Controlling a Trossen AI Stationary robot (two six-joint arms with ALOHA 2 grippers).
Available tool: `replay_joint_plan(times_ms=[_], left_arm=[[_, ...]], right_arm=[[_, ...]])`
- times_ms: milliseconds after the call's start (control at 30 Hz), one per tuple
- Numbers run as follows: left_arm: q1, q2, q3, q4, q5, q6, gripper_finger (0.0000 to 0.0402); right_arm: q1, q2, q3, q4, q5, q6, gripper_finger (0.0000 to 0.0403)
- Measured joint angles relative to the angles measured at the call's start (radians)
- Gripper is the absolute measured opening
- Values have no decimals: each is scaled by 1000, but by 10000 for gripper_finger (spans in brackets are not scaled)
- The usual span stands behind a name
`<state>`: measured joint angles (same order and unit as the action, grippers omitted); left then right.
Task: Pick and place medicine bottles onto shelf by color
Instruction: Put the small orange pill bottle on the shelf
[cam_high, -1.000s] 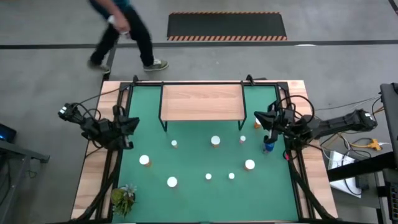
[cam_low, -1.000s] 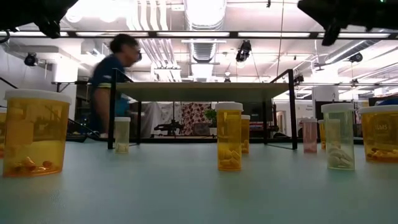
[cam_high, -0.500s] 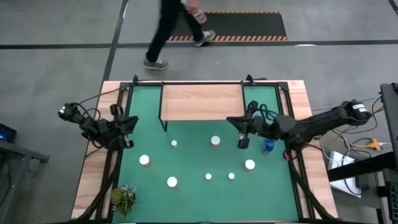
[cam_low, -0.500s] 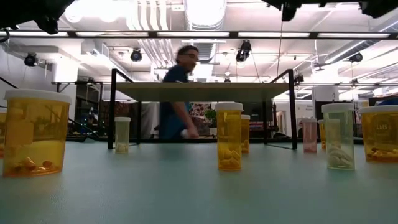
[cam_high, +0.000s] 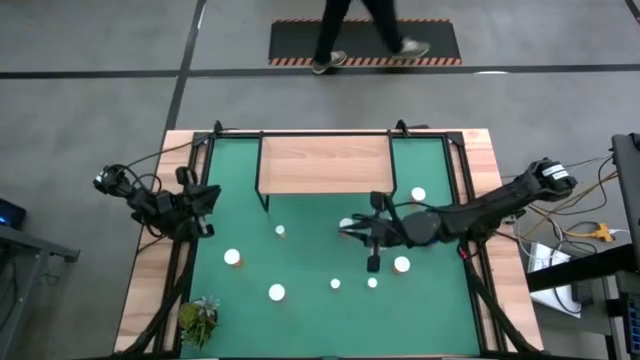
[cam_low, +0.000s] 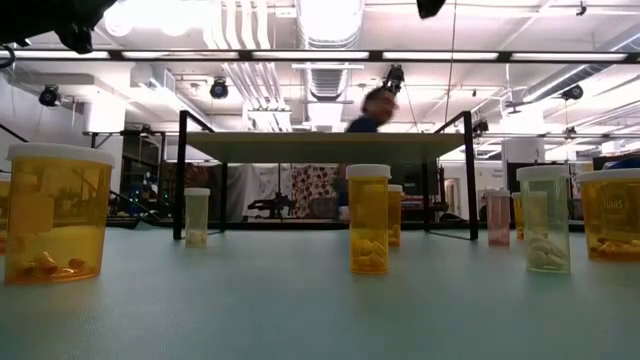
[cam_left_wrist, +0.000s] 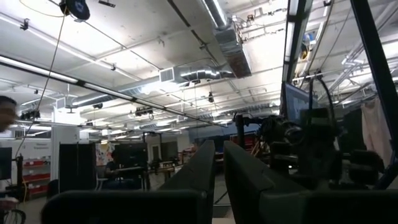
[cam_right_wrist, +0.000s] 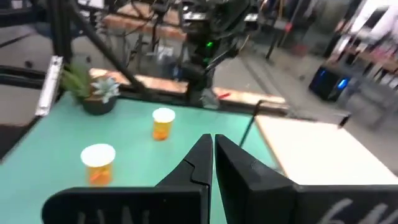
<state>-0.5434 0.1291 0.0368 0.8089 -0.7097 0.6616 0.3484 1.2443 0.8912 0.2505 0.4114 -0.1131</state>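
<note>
Several orange medicine bottles with white caps stand upright on the green mat: (cam_high: 232, 257), (cam_high: 277, 293), (cam_high: 401, 265), smaller ones (cam_high: 280, 231), (cam_high: 335, 284), (cam_high: 372, 283), (cam_high: 417, 195). The blue bottle is hidden under my right arm. The light-wood shelf (cam_high: 325, 165) stands on black legs at the mat's far side, bare. My right gripper (cam_high: 347, 228) is shut and empty above the mat's middle, pointing toward the table's left, over one more bottle that it mostly hides. My left gripper (cam_high: 210, 203) waits shut at the left edge, fingers together in its wrist view (cam_left_wrist: 219, 168).
A small green plant (cam_high: 198, 318) stands at the near left corner and also shows in the right wrist view (cam_right_wrist: 96, 93). The right wrist view shows two orange bottles (cam_right_wrist: 163, 123), (cam_right_wrist: 99, 163) ahead of the fingers. A person (cam_high: 365, 30) walks beyond the table's far edge.
My right gripper has gone from the table's right edge, beside the blue bottle, toward the table's left, reaching out over the mat's middle. The bottles have stayed where they were. The person behind the table has walked from left to right.
</note>
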Motion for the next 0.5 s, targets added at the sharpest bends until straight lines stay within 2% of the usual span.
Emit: replay_joint_plan(times_ms=[167,500], left_arm=[[0,-1,0,16,0,2,17],[0,-1,0,48,0,1,17]], right_arm=[[43,58,115,-246,4,111,9],[53,208,312,-469,5,174,14]])
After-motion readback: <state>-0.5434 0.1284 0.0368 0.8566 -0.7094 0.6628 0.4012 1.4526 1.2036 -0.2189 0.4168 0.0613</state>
